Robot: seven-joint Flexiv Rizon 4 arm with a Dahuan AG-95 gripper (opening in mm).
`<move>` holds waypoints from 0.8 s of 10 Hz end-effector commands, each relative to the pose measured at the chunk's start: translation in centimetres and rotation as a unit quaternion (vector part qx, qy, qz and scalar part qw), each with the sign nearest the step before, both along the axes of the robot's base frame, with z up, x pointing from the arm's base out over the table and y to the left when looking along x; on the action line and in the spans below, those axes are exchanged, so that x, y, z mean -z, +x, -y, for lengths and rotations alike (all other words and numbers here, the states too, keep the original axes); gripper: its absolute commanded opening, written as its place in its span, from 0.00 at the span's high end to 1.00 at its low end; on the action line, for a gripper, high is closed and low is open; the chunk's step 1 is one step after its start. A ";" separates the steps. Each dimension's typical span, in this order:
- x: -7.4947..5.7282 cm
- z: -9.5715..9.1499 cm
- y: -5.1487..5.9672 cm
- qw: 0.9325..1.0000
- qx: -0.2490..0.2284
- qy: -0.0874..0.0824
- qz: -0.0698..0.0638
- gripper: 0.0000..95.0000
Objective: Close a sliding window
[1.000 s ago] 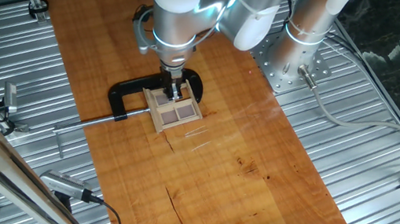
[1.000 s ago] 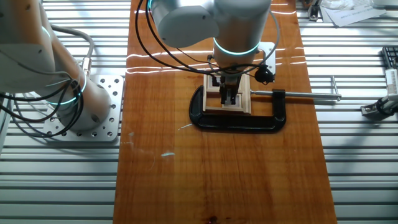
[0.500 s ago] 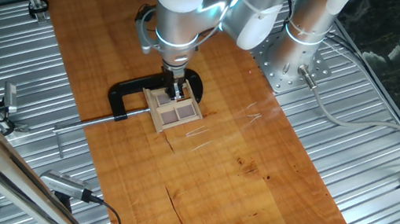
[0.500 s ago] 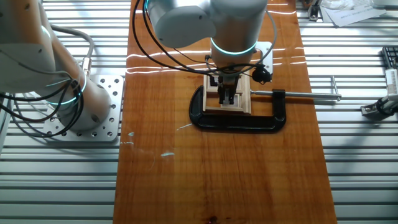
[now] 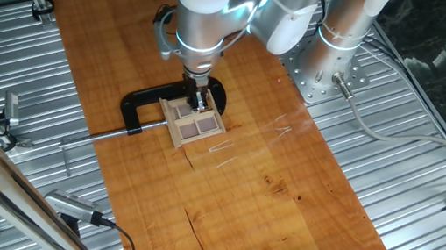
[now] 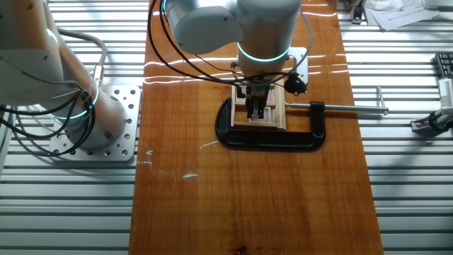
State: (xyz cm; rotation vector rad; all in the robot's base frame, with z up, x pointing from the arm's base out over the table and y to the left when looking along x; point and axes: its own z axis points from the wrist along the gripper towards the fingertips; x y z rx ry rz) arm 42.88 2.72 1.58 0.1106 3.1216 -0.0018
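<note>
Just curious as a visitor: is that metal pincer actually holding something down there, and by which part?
It cannot be told. The pincer is down on the little wooden window, its tips over the panes, but neither view shows whether they grip a bar or merely press.

Light wood sliding window (image 5: 195,122), brown-grey panes; black clamp (image 6: 272,134); reddish-brown grained worktop (image 5: 283,196); silver arm (image 5: 199,15).

Gripper (image 6: 255,111) points straight down onto the sliding window (image 6: 259,113), its fingers inside the wooden frame. The window lies flat on the wooden worktop (image 6: 269,191), held within a black C-clamp (image 6: 272,137).
</note>
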 end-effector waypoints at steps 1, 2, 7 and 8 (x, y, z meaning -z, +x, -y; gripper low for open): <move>0.5 0.0 -0.4 1.000 0.000 -0.001 0.001 1.00; 0.5 0.0 -0.5 1.000 0.000 -0.001 0.002 1.00; 0.6 -0.2 -1.3 1.000 -0.001 0.000 0.008 1.00; 0.6 -0.2 -1.4 1.000 -0.001 -0.001 0.009 1.00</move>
